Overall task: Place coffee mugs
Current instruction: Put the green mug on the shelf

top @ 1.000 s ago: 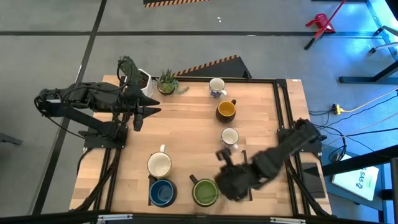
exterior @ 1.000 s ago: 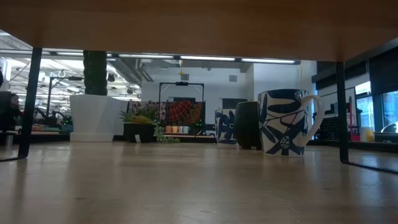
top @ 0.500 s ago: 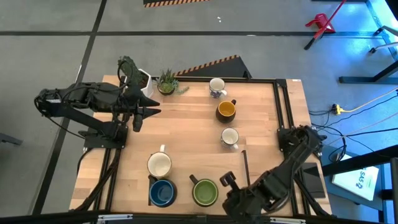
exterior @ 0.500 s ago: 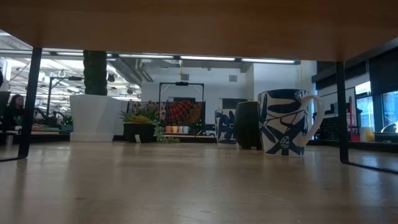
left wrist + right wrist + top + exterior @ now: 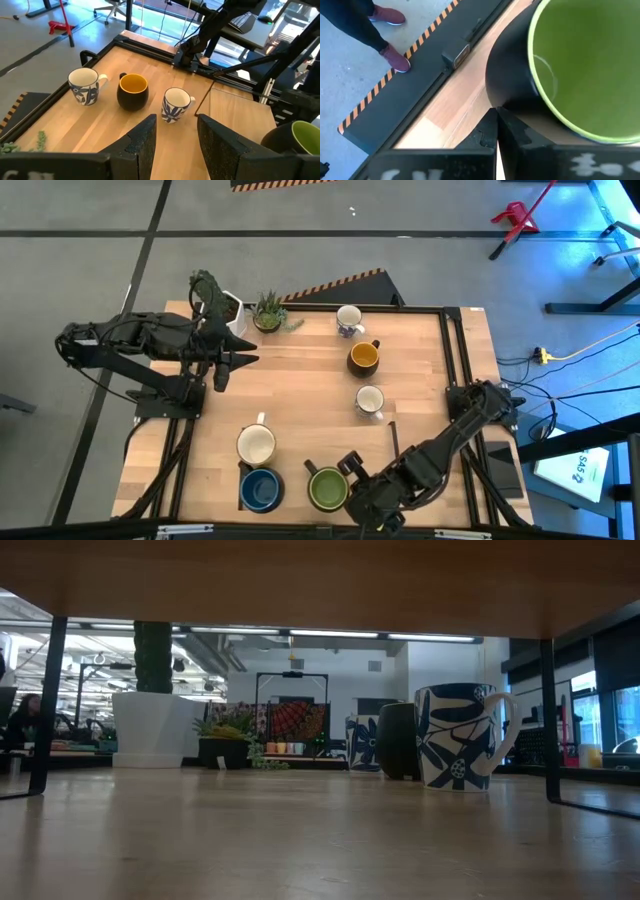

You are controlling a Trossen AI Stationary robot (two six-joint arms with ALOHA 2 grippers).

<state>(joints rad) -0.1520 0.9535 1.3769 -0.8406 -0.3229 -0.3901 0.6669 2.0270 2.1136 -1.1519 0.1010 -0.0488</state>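
From above, the right gripper point(image 5: 350, 467), fingers together and empty, has swung back beside the green-lined dark ceramic mug point(image 5: 328, 488); left gripper point(image 5: 243, 360) waits apart. Its wrist view shows that mug point(image 5: 570, 65) just ahead, likely next to grasp

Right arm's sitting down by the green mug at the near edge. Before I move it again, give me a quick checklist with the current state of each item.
1. Right gripper shut, holding nothing: ok.
2. Right gripper clear of the green mug: not ok; closed fingers sit right beside its dark wall, contact cannot be ruled out.
3. Green mug upright on the raised shelf: ok.
4. Blue mug and cream mug upright, apart from the arm: ok.
5. Left gripper open, parked near the plants, out of the way: ok.
6. Person's feet beside the table edge in the right wrist view: not ok, keep moves slow.
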